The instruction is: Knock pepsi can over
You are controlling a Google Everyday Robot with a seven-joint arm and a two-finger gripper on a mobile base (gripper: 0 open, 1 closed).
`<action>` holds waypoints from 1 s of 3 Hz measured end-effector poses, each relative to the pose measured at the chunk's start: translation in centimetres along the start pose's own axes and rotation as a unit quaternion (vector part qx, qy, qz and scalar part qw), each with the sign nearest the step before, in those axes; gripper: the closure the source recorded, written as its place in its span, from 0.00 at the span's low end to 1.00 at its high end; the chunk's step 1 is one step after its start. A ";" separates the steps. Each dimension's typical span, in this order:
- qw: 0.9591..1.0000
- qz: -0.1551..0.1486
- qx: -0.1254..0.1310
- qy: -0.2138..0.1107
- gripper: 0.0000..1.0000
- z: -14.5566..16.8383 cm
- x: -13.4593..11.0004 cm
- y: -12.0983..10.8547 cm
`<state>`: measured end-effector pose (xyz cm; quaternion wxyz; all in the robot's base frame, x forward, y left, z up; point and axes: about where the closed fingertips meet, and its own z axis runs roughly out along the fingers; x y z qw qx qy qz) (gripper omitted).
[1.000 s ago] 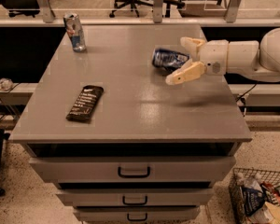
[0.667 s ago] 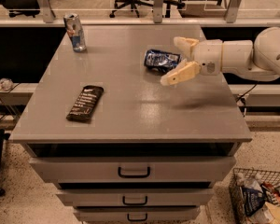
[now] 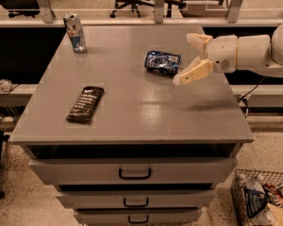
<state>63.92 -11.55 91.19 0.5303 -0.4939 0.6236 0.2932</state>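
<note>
The pepsi can (image 3: 163, 62), dark blue, lies on its side on the grey tabletop (image 3: 132, 112), right of centre toward the back. My gripper (image 3: 184, 59) reaches in from the right above the can's height, just right of the can. It is open and empty, one finger behind the can's right end and one in front of it. The can's right end sits below the mouth of the fingers; I cannot tell if it touches them.
A slim silver-and-blue can (image 3: 74, 32) stands upright at the back left corner. A black snack bar (image 3: 86, 103) lies flat front left. The table is a drawer cabinet (image 3: 134, 173). A wire basket (image 3: 263, 202) of packets sits on the floor, right.
The pepsi can has shifted a little to the left on its side. My gripper has drawn back slightly to the right, so the can lies less far under the fingers.
</note>
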 end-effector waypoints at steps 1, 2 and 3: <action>0.998 -0.042 0.029 0.044 0.00 -4.4 -0.8 -1.6; 0.991 -0.079 0.062 0.085 0.00 -9.4 -2.2 -3.3; 0.991 -0.081 0.065 0.085 0.00 -9.7 -2.4 -3.6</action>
